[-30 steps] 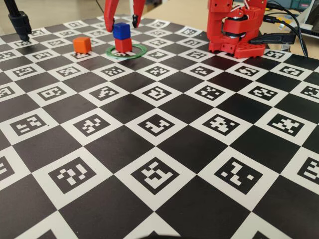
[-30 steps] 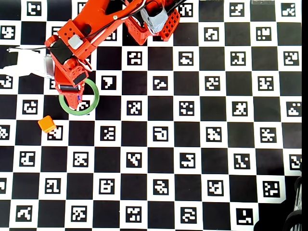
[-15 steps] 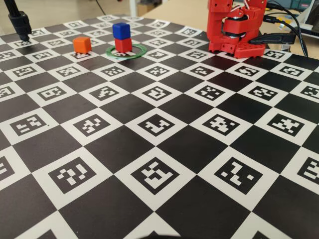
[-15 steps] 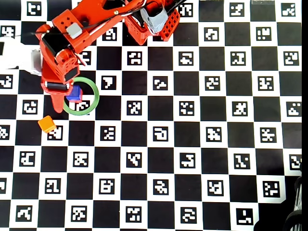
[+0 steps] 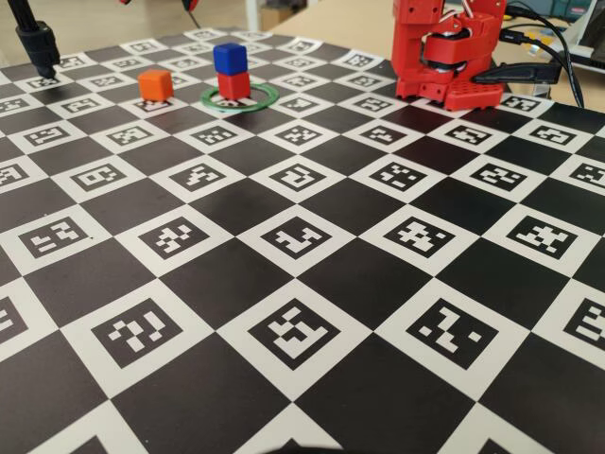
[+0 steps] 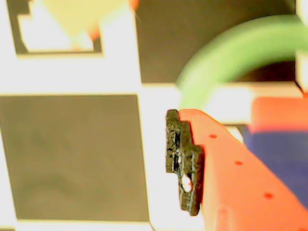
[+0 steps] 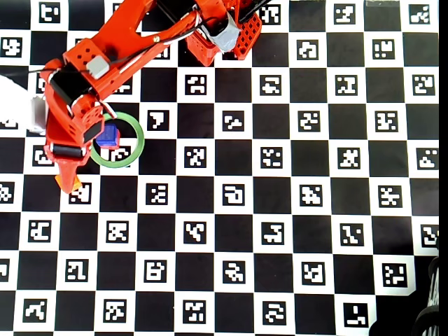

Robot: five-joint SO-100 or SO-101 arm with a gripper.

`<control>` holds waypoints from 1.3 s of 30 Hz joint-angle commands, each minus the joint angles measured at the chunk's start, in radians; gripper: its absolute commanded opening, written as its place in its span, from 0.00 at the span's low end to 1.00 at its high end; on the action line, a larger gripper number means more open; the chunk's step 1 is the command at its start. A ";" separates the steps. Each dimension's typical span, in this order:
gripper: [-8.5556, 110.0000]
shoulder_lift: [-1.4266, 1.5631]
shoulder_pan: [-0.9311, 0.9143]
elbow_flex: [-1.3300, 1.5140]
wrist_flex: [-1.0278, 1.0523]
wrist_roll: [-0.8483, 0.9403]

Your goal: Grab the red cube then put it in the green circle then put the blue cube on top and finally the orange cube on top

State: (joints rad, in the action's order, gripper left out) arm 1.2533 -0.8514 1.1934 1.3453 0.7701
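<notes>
Sitting on the red cube [image 5: 234, 85], the blue cube [image 5: 229, 58] tops the green circle [image 5: 260, 97].

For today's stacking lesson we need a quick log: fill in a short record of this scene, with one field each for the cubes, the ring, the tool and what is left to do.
red cube: inside the green circle, on the board
blue cube: stacked on the red cube
orange cube: on the board, outside the ring, left of it in the fixed view
tool: above the orange cube in the overhead view; open or shut cannot be told
left to do: orange cube on top
</notes>
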 commanded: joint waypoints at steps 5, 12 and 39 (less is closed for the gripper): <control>0.44 -0.067 -0.005 -0.121 -0.052 0.008; 0.45 -0.152 -0.014 -0.160 -0.080 0.021; 0.45 -0.255 -0.035 -0.129 -0.155 0.132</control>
State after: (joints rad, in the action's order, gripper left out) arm 0.9664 -0.8759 1.1198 1.2134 0.8897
